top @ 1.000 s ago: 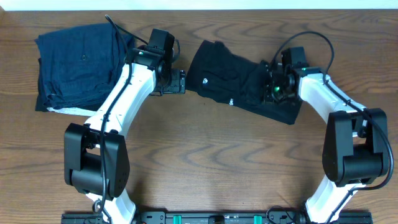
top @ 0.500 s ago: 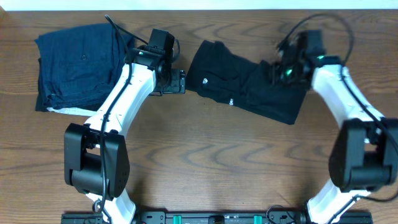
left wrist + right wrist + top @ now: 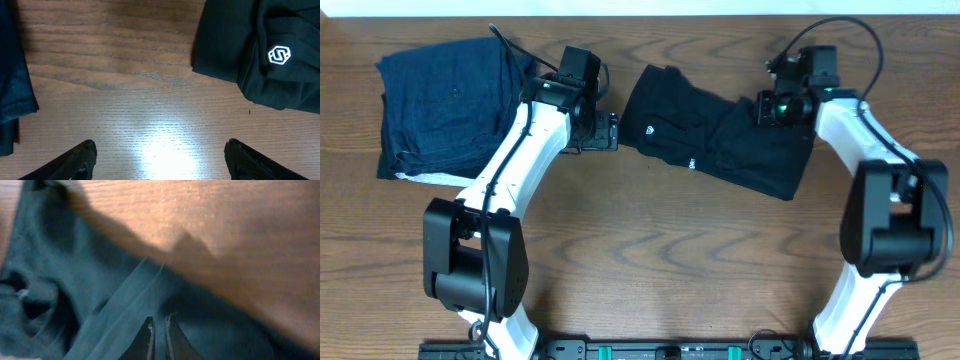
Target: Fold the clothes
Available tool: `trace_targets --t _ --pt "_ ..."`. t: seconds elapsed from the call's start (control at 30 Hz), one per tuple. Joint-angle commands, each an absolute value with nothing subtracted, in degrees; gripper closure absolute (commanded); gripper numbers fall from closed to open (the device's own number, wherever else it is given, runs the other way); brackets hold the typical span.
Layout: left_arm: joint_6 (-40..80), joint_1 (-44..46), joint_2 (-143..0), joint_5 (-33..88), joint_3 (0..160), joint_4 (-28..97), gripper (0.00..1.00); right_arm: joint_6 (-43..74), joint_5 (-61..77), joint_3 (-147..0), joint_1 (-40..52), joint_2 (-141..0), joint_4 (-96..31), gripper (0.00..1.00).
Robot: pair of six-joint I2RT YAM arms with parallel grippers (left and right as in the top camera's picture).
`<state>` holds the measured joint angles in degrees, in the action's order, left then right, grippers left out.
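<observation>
Notably, a white hexagon logo (image 3: pixel 279 55) marks the black T-shirt (image 3: pixel 720 135), beyond the spread left gripper (image 3: pixel 160 148), left of the pinched-shut right gripper (image 3: pixel 158 324).

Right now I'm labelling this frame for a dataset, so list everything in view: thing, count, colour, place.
T-shirt: 1, black, with a white logo; crumpled at the far centre-right of the table.
folded garments: 1 stack, dark navy with a white layer beneath; far left.
table: 1, brown wood grain; under everything.
left arm: 1, white and black; reaches between the stack and the T-shirt.
right arm: 1, white and black; reaches to the T-shirt's far right edge.
left gripper: 1, black; open over bare wood.
right gripper: 1, black; shut, at a fold of the T-shirt.
</observation>
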<state>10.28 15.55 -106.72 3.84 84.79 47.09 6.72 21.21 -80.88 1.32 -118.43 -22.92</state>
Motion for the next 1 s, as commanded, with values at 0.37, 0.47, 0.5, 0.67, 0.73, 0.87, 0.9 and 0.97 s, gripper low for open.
trace_targets --t 0.37,0.47,0.5,0.67,0.73,0.87,0.9,0.97 --pt "9.7 15.7 -107.1 2.9 84.4 47.1 0.16 2.5 23.8 -81.0 0.3 -114.0 -15.0 0.89" --pt "9.7 15.7 -107.1 2.9 84.4 47.1 0.16 2.5 23.8 -81.0 -1.9 -107.5 -19.6 0.89" --pt "9.7 15.7 -107.1 2.9 84.4 47.1 0.16 2.5 23.8 -81.0 -2.6 -105.7 -21.3 0.88" --pt "9.7 15.7 -107.1 2.9 84.4 47.1 0.16 2.5 21.8 -81.0 -8.0 -95.7 -35.7 0.84" --pt "9.7 15.7 -107.1 2.9 84.4 47.1 0.16 2.5 20.3 -81.0 -9.6 -93.7 -40.4 0.80" --pt "9.7 15.7 -107.1 2.9 84.4 46.8 0.16 5.3 15.4 -81.0 -12.8 -92.2 -49.0 0.68" --pt "9.7 15.7 -107.1 2.9 84.4 46.7 0.16 5.3 15.2 -81.0 -13.5 -92.2 -50.5 0.64" --pt "9.7 15.7 -107.1 2.9 84.4 46.6 0.16 5.3 15.2 -80.6 -14.8 -92.4 -52.4 0.59"
